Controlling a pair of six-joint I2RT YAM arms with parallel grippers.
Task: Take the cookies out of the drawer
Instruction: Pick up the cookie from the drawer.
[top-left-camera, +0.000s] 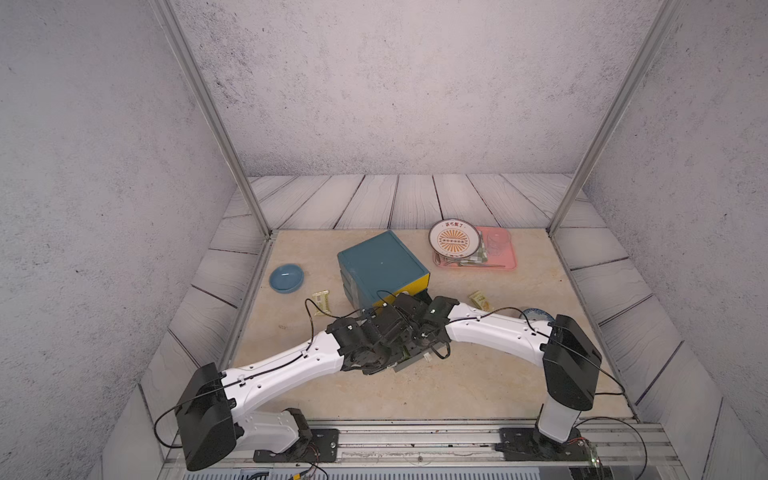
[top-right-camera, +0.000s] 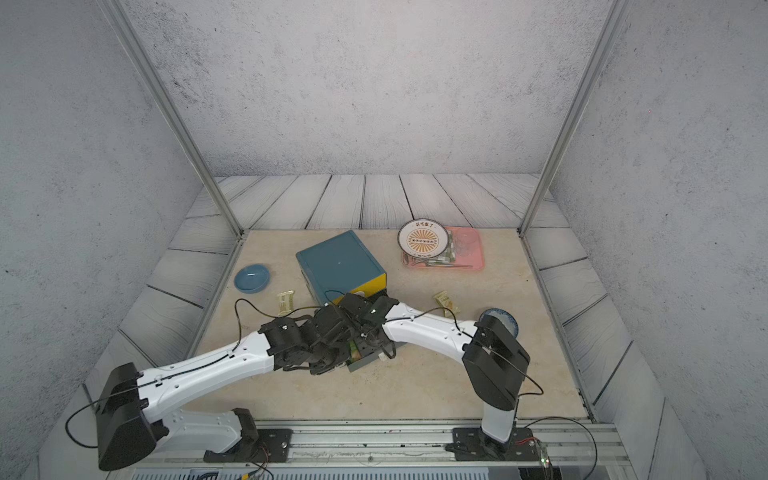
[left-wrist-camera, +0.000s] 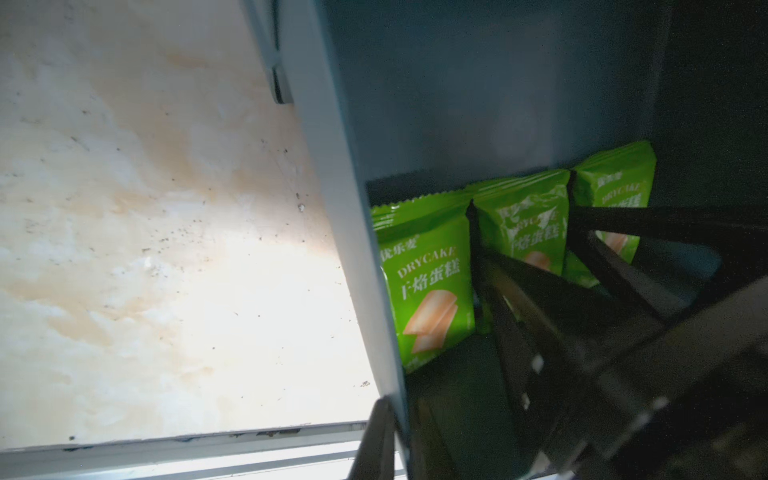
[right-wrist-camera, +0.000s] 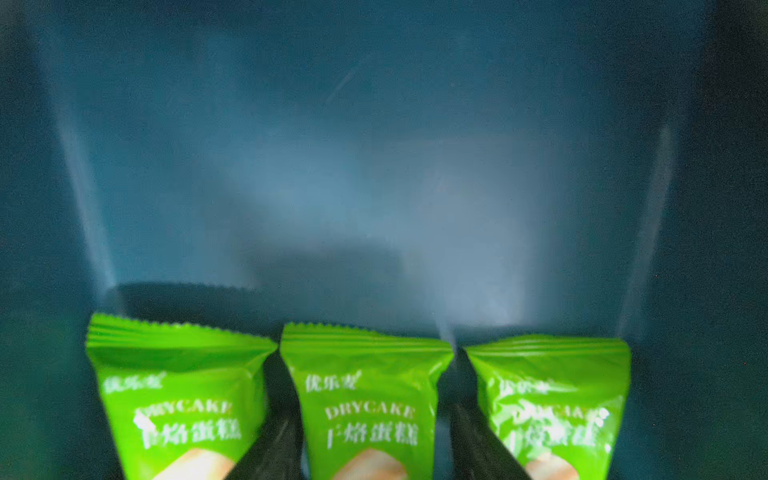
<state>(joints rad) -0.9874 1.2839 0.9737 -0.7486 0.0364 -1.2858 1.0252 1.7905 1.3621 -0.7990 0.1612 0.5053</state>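
2 yellow cookies (top-left-camera: 321, 302) lie on the tabletop (top-left-camera: 457, 382), 3 green cookies (left-wrist-camera: 428, 282) wait in the drawer (left-wrist-camera: 332, 166): left hand (left-wrist-camera: 401, 432) pinches its wall, right hand (right-wrist-camera: 368, 374) gapes astride the middle

The cookies (right-wrist-camera: 365, 399) are bright green with white lettering and a tan biscuit picture. The drawer (right-wrist-camera: 374, 166) is teal inside. The cabinet (top-left-camera: 380, 259) is teal with a yellow front. The plate (top-left-camera: 434, 239) is white with an orange sunburst, and the tray (top-left-camera: 509, 259) is pink.

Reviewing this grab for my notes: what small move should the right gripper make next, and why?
Probably close the right gripper: its fingers straddle the middle green packet in the drawer, jaws open, nothing held yet. The left gripper is shut on the drawer's wall.
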